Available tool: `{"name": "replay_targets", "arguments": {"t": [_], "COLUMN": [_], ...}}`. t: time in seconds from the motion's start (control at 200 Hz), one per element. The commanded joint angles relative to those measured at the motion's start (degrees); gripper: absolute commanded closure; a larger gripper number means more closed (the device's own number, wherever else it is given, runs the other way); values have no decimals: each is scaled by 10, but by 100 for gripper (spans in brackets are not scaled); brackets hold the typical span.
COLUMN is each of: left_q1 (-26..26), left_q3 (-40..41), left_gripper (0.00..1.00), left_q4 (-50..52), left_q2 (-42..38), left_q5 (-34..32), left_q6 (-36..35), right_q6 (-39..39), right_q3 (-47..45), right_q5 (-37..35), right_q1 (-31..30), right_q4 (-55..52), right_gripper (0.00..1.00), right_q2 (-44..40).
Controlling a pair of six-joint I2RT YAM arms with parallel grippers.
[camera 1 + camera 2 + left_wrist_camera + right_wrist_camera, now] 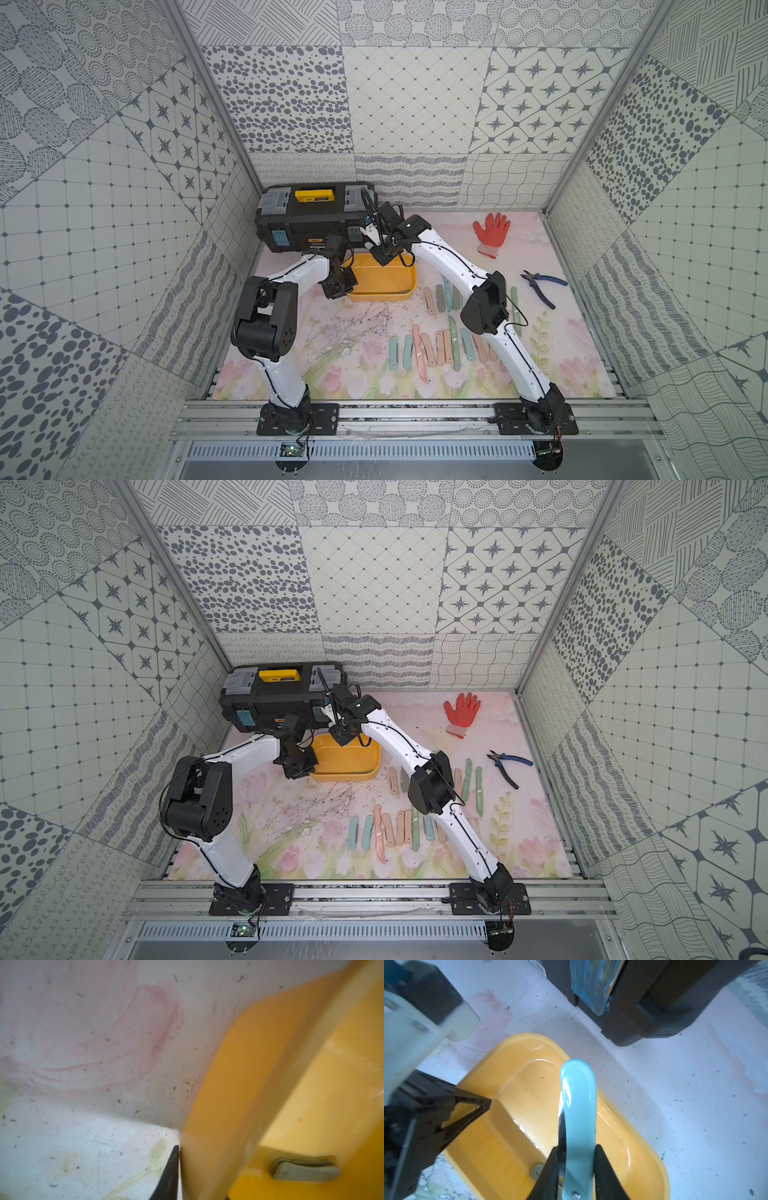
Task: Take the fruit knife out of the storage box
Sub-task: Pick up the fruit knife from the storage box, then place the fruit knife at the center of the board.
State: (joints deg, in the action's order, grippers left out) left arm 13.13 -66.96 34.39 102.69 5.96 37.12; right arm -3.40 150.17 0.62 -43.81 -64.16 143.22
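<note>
Right pincer (577,1147) gripping fruit knife (578,1095) above storage box (519,1084), left pincer (348,284) clamped on its rim

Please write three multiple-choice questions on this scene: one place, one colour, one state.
1. Where is the black toolbox? A) at the front edge B) behind the storage box C) inside the storage box
2. The knife in the right tool is: A) red B) black C) light blue
3. The right tool is: A) shut on the knife B) open, empty C) out of view
Answers: B, it stands farther back than the box; C, the handle looks pale blue; A, its fingers clamp the handle.
</note>
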Motion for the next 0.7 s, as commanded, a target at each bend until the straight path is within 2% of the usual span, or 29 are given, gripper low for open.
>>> {"name": "replay_targets", "arguments": {"t": [0.0,0.14,0.365,0.695], "left_q1": [0,0,-1,-4], "left_q3": [3,26,45,47], "left_gripper": [83,84,84,85], "left_q4": [53,52,62,96], "left_q2": [-8,-19,-40,-61], "left_q5": [-43,-49,-64,-99], "left_q6": [-3,5,-1,-22], "right_q6": [34,76,132,201], "right_q3": [17,-27,-203,-454], "right_q5": [-16,-32,-70,-49], "right_q1": [7,24,43,48], "right_q4": [-22,-32,16,84], "right_gripper": [80,80,81,82], "right_q2": [-29,-69,-179,-299]}}
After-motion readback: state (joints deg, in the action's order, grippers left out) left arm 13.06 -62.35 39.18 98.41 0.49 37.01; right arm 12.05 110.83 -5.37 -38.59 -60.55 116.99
